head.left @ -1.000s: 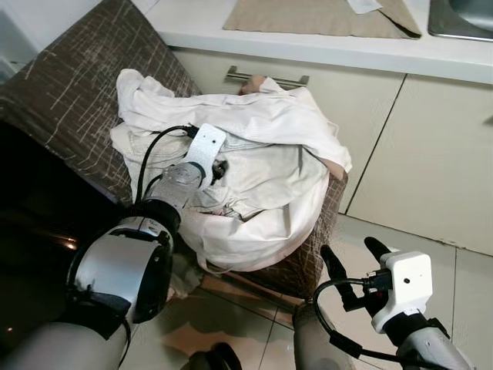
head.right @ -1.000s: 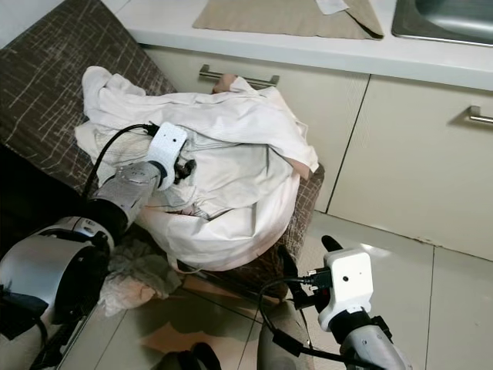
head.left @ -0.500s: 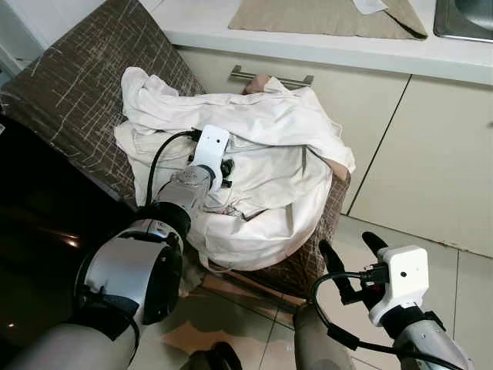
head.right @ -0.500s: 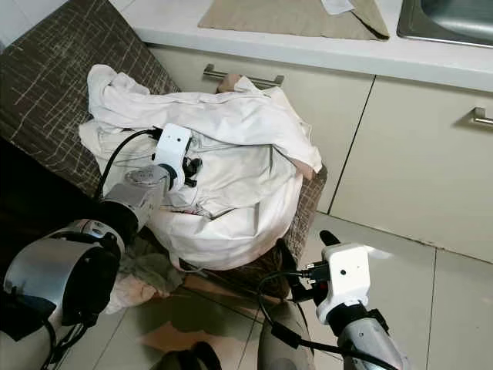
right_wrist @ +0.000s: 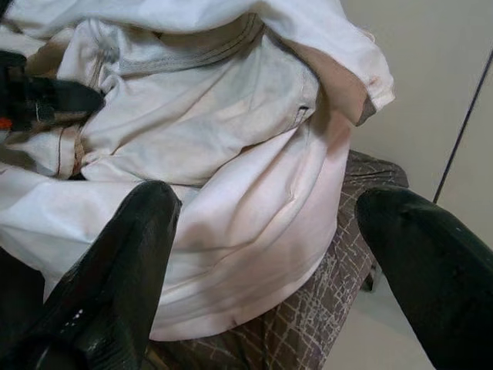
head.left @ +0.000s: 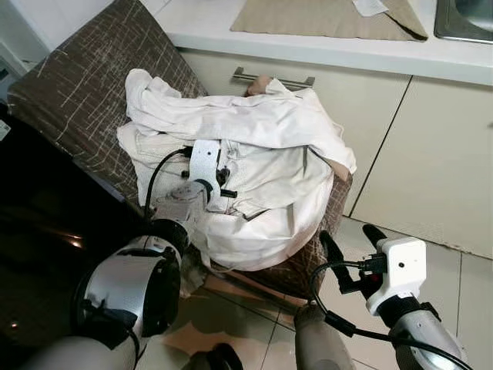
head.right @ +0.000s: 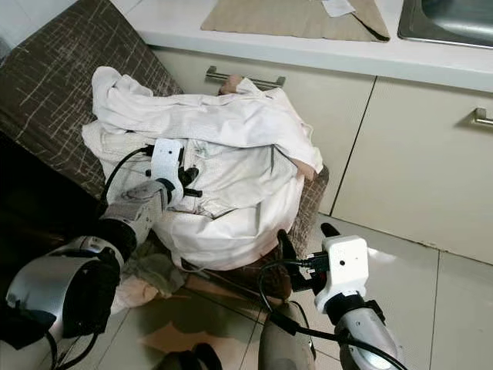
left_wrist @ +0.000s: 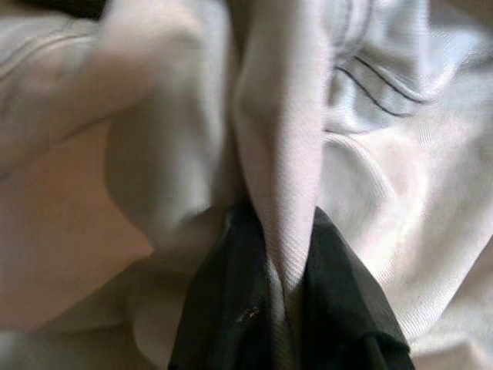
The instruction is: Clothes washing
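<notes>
Left eye view: the white clothes (head.left: 254,154) lie heaped on the brown patterned chair (head.left: 77,85), below the tabletop (head.left: 323,42) edge. Left wrist view: left pincer (left_wrist: 281,308) clamps a white fold. Right wrist view: right pincer (right_wrist: 269,254) spread wide, near the heap's lower edge.

White clothes (head.left: 254,154), brown streaked chair (head.left: 77,85)

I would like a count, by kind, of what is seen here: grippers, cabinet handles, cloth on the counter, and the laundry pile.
Grippers: 2, the left gripper with jaws shut on the white clothes, the right gripper with jaws open.
Cabinet handles: 2, handle and handle.
Beige cloth on the counter: 1.
Pile of white clothes: 1.
Total: 6.
</notes>
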### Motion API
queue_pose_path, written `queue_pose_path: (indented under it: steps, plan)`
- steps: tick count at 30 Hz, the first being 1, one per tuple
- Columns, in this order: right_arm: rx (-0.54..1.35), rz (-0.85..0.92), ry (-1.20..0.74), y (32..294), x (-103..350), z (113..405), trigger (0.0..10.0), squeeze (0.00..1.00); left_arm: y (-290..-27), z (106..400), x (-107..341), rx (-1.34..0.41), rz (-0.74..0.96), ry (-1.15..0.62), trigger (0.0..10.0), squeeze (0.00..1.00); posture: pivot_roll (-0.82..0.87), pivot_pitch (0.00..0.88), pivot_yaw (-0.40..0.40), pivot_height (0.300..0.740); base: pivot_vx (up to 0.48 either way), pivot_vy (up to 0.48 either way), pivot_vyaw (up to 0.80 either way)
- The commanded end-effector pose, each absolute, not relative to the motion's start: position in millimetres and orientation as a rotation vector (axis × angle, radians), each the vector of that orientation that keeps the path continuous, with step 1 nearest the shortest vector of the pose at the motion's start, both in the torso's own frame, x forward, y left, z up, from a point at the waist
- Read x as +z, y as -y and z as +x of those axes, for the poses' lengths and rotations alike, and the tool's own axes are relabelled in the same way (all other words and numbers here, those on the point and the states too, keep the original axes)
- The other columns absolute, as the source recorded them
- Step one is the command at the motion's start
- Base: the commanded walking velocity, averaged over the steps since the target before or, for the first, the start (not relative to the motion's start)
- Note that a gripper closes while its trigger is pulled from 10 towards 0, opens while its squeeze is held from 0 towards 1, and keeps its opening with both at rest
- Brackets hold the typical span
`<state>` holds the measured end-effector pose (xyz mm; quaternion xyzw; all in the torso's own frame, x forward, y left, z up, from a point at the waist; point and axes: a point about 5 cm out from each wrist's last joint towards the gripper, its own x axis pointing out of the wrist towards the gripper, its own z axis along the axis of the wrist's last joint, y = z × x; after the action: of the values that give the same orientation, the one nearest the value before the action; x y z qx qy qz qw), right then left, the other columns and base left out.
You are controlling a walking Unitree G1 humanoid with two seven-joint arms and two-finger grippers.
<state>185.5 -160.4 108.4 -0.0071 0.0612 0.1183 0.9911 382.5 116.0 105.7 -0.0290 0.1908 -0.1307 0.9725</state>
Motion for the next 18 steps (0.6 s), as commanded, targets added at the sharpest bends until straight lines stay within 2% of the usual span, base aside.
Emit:
queue_pose_path:
  steps: [1,5,9,13,17,18]
  plan:
    - [0.245,-0.014,-0.14,160.5,103.6,186.1,10.0,0.0,-123.6,387.5,115.8,-0.25,-0.125,-0.349,0.0,0.0,-0.53,0.125,0.186,0.719,0.0,0.0,0.0]
    - [0.264,-0.017,-0.141,159.8,102.4,190.1,10.0,0.0,-127.6,392.4,126.5,-0.243,-0.175,-0.316,0.0,0.0,-0.51,0.111,0.178,0.719,0.0,0.0,0.0]
    - [0.293,-0.019,-0.135,156.8,103.1,196.1,10.0,0.0,-131.2,390.8,124.0,-0.249,-0.078,-0.293,0.0,0.0,-0.5,0.095,0.16,0.719,0.0,0.0,0.0]
    - [0.307,-0.029,-0.138,158.8,102.1,198.8,10.0,0.0,-124.8,393.2,131.3,-0.27,-0.142,-0.249,0.0,0.0,-0.49,0.085,0.154,0.719,0.0,0.0,0.0]
    - [0.305,-0.032,-0.134,161.0,101.5,202.4,10.0,0.0,-118.5,400.7,152.7,-0.297,-0.184,-0.175,0.0,0.0,-0.48,0.064,0.156,0.719,0.0,0.0,0.0]
    - [0.308,-0.034,-0.124,159.9,101.8,207.4,10.0,0.0,-115.4,409.3,181.3,-0.322,-0.221,-0.087,0.0,0.0,-0.47,0.047,0.158,0.719,0.0,0.0,0.0]
